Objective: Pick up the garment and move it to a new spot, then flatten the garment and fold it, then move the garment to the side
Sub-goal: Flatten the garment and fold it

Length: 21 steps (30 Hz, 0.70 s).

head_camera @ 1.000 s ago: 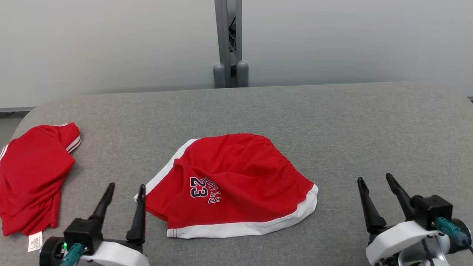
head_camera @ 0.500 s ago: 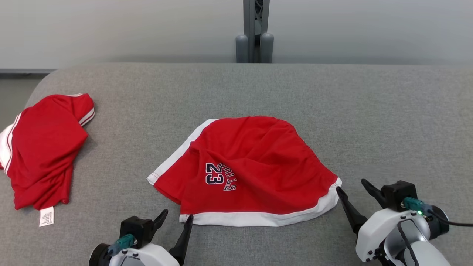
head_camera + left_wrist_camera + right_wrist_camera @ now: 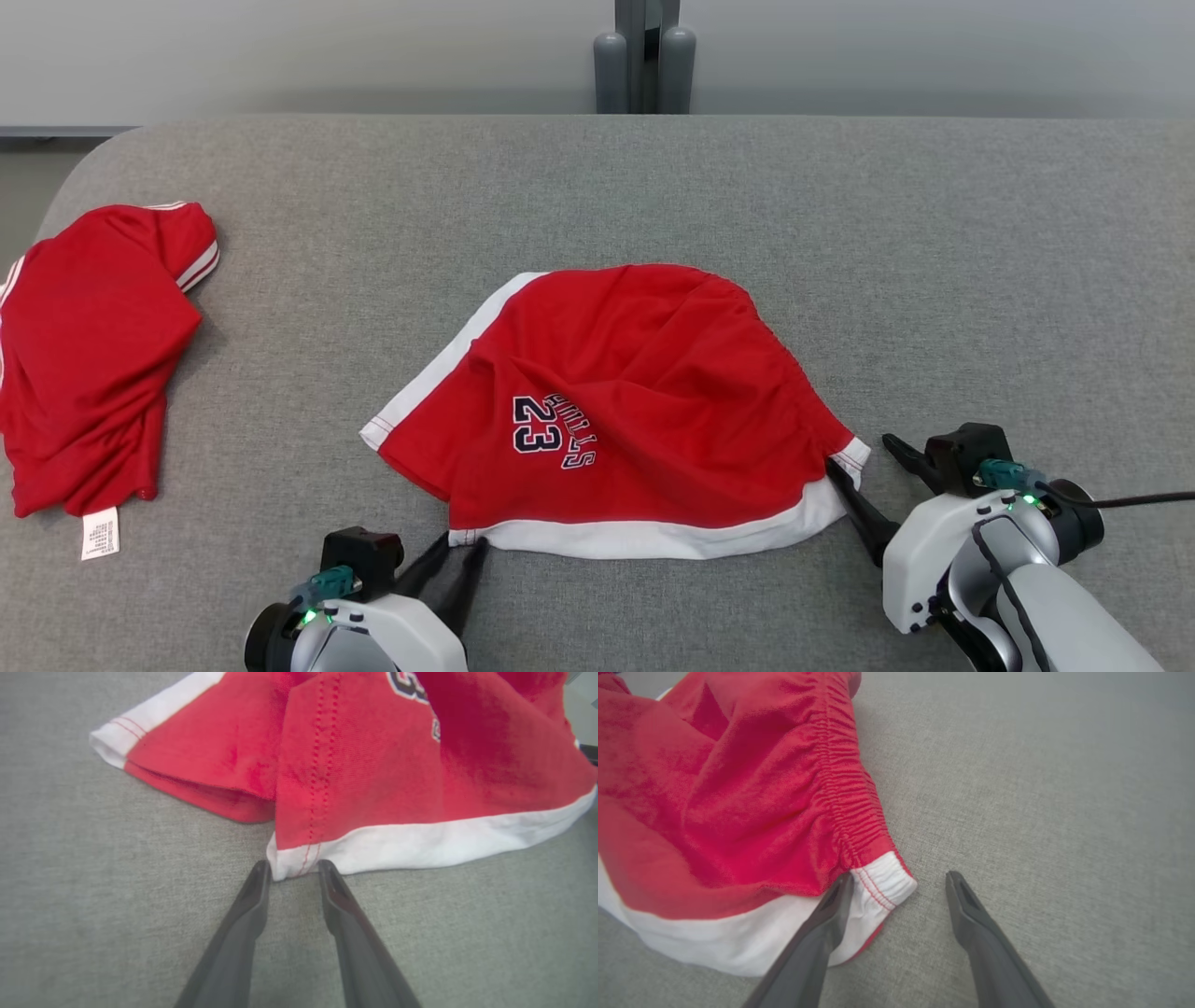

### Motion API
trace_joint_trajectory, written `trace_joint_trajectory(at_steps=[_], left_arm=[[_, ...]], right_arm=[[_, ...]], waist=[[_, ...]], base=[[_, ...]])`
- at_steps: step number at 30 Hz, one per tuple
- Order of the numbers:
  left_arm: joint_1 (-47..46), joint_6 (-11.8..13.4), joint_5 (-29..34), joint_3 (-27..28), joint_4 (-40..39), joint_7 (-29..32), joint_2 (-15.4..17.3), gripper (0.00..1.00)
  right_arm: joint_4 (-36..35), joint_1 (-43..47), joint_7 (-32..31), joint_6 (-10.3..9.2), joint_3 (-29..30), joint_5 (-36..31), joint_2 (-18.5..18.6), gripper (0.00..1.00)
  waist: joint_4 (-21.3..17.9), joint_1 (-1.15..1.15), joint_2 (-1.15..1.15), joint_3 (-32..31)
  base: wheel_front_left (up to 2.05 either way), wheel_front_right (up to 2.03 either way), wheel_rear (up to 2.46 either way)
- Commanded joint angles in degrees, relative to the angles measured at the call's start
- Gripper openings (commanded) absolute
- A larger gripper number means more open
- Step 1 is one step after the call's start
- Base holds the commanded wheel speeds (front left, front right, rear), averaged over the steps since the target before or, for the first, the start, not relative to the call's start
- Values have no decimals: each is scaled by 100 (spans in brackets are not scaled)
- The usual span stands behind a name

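Note:
The garment (image 3: 635,411) is a pair of red shorts with white trim and a "23" print, lying crumpled mid-table. My left gripper (image 3: 464,547) is at its near left hem corner. In the left wrist view the garment's (image 3: 373,774) white corner sits right at the tips of the left gripper (image 3: 294,865), jaws narrowed but still apart. My right gripper (image 3: 859,452) is open at the near right corner. In the right wrist view the garment's (image 3: 738,802) white waistband end lies between the wide jaws of the right gripper (image 3: 900,876), against the left finger (image 3: 817,938).
A second red garment (image 3: 84,355) with a white tag (image 3: 100,534) lies at the table's left edge. The grey padded table (image 3: 840,233) stretches bare to the right and back. A grey post (image 3: 644,56) stands behind the far edge.
The head camera has tilted down. Both grippers have moved in to the shorts' near corners. The left jaws have narrowed around the hem corner; the right ones stay wide.

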State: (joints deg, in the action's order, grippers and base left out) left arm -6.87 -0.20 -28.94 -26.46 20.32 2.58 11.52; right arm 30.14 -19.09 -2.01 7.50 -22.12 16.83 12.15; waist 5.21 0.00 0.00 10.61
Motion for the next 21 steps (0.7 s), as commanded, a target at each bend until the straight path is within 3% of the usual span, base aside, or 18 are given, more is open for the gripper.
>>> trace_joint_trajectory(at_steps=[1, 2, 3, 4, 11, 16, 21], left_arm=[[-133, -36, -33, -3, 57, 9, 15, 0], [-147, -53, -47, -19, 87, 21, 8, 0], [-170, -64, -47, -24, 106, 1, 7, 0], [-193, -67, -42, -25, 118, -10, 9, 0], [-165, 98, 17, 99, -346, -165, 149, 0], [-75, 283, -1, 328, -1184, -190, 388, 0], [-41, 497, 30, 582, -2151, -89, 651, 0]], right_arm=[[114, -108, -30, -2, -80, 76, 57, 70], [165, -148, -27, -2, -138, 131, 64, 44], [197, -192, 21, -2, -172, 167, 87, 5], [243, -214, 38, -2, -188, 220, 96, 0], [73, -212, 436, -2, 5, 537, 62, 0], [-364, 9, 631, -2, 387, 871, -85, 0], [-981, 216, 431, -2, 793, 1369, -263, 0]], waist=[[6, 0, 0, 32], [7, 0, 0, 47], [6, 0, 0, 60], [4, 0, 0, 69], [-17, 0, 0, 46], [-83, 0, 0, -78], [-256, 0, 0, -211]], base=[[0, 0, 0], [0, 0, 0], [0, 0, 0], [0, 0, 0], [0, 0, 0], [0, 0, 0], [0, 0, 0]])
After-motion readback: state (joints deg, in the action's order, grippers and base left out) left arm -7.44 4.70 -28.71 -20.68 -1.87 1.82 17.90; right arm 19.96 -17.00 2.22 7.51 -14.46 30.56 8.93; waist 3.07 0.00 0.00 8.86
